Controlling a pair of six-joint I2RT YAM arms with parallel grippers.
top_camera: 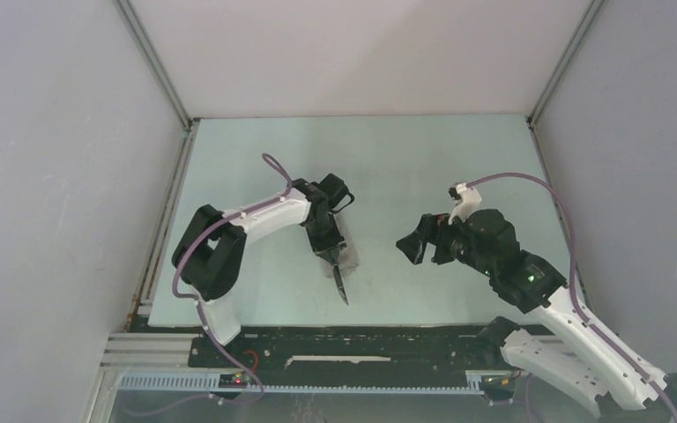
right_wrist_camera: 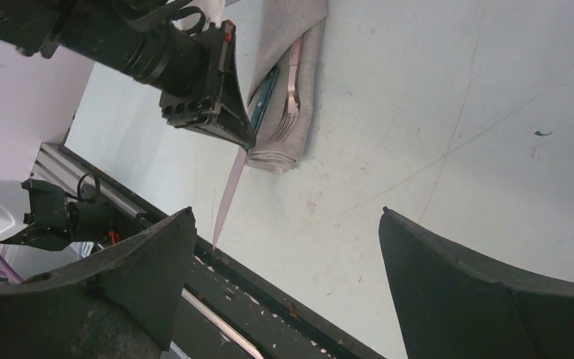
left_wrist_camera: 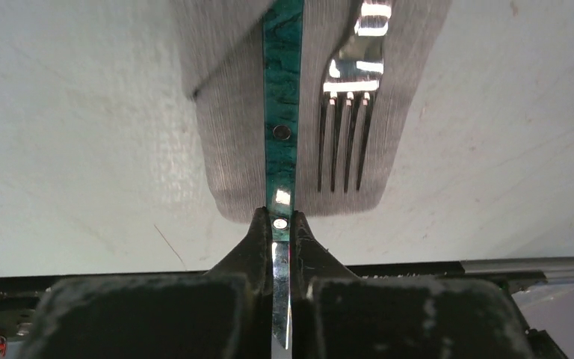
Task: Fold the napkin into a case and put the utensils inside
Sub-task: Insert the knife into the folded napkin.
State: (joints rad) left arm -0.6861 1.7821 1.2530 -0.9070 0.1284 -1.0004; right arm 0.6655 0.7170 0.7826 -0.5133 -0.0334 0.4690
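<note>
One knife (left_wrist_camera: 282,112), clamped by left gripper (left_wrist_camera: 277,221); right gripper (right_wrist_camera: 285,217) gapes apart. Slide it straight into case (left_wrist_camera: 224,134) beside fork (left_wrist_camera: 341,142).

Two white-shelled arms (top_camera: 269,214) with bulky black joints (top_camera: 216,256), thin purple cables (top_camera: 520,176), scuffed matte black gripper fingers (right_wrist_camera: 493,292), small green light (top_camera: 529,279) on right arm

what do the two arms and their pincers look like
Both arms have white shells with black joints and wrists: the left arm, the right arm. A thin purple cable loops along each. A small green light glows on the right arm. The left pincer and right pincer have black, wedge-shaped fingers, scuffed with pale dust.
</note>
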